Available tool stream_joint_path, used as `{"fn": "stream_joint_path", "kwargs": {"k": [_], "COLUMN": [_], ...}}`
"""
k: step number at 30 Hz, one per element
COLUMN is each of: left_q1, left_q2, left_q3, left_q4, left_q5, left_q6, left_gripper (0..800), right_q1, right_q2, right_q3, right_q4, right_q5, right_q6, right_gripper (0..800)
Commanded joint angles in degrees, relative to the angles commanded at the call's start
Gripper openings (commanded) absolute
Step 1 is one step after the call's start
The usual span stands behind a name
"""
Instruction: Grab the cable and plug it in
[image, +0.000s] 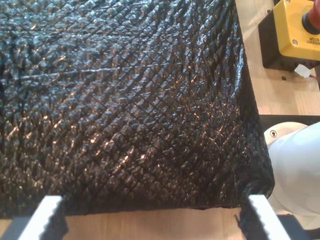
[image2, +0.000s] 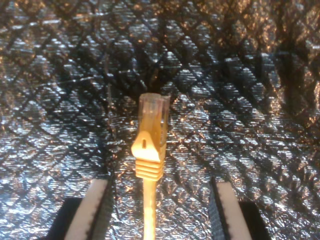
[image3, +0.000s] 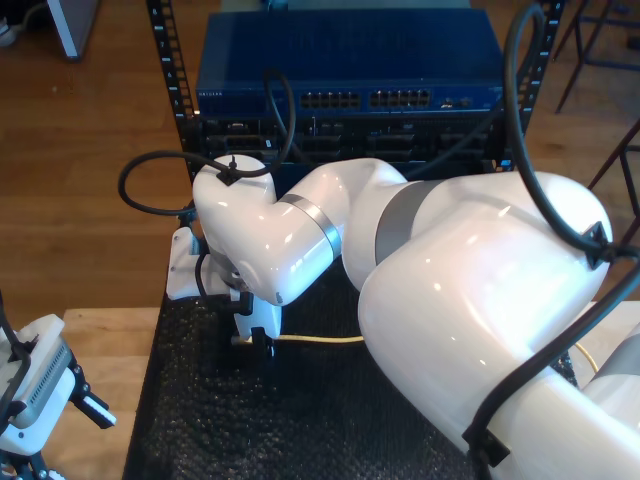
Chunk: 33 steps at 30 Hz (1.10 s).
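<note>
My second pincer (image2: 159, 210) hangs low over the black quilted mat (image2: 240, 100) with its two pale fingers (image2: 95, 210) about half open, and the yellow cable (image2: 149, 210) lies on the mat between them, touching neither. The cable's clear plug (image2: 154, 107) sits at the end of its ribbed yellow boot and points away from the pincer, flat against the mat. In the exterior view this pincer (image3: 258, 345) is at the end of the large white arm (image3: 330, 230) that reaches across from the exterior view's right, and the cable (image3: 320, 340) runs from it along the mat (image3: 330, 420) towards the exterior view's right. Behind the mat stands a blue network switch (image3: 350, 70) in a rack, its row of ports facing the counter. My first pincer (image: 152, 220) stands wide and holds nothing; its toothed fingers (image: 50, 210) hover over the wooden counter (image: 150, 225) just off the mat's edge (image: 125, 125), near a yellow emergency stop box (image: 300, 30).
</note>
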Motion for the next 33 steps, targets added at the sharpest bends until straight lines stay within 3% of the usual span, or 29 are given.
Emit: {"fn": "stream_joint_path", "kwargs": {"k": [13, 22, 33], "left_q1": [0.0, -0.1, 0.0], "left_q2": [0.0, 0.0, 0.0], "left_q3": [0.0, 0.0, 0.0], "left_q4": [0.1, 0.0, 0.0], "left_q5": [0.0, 0.0, 0.0], "left_q6": [0.0, 0.0, 0.0], "left_gripper": [800, 800, 800], "right_q1": [1.0, 1.0, 1.1], "right_q2": [0.0, 0.0, 0.1], "right_q3": [-0.1, 0.0, -0.1], "right_q4": [0.0, 0.0, 0.0], "right_q5": [0.0, 0.0, 0.0], "right_q6": [0.0, 0.1, 0.1], "right_gripper": [457, 342, 306]}}
